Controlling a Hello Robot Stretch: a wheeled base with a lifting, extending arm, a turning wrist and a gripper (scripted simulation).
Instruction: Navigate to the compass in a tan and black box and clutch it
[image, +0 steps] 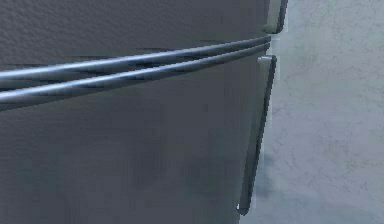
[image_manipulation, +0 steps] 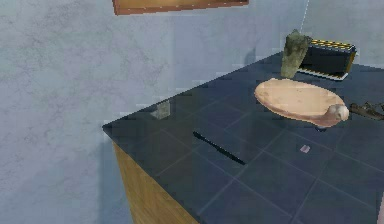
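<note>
Cut off: a wood-framed picture (image_manipulation: 180, 5) on the wall is clipped by the arm side view's top edge, and a dark object (image_manipulation: 371, 108) runs off its right edge.
Hard to make out: a small grey block (image_manipulation: 160, 110) near the wall, a pale chip (image_manipulation: 305, 149) and a thin dark stick (image_manipulation: 219, 148) lie well apart on the countertop, all too small to name.
Gripper: its state, and whether it has hold of anything, cannot be told.
Surface: a dark blue tiled countertop (image_manipulation: 260, 185) over a wooden cabinet side (image_manipulation: 146, 192). An oval tan platter (image_manipulation: 296, 99) lies on it, with a grey-green figure (image_manipulation: 293, 52) behind.
Room: pale blue-grey wall (image_manipulation: 60, 70). In the forward view, a dark grey appliance front (image: 120, 140) stands very close, with a slanting door seam and an upright handle (image: 260, 135); grey wall (image: 330, 110) is beside it.
Task's thing: a black box with tan stripes (image_manipulation: 328, 58) stands at the countertop's far end, just beside the figure. It may be the compass box, but its contents are too small to tell.
</note>
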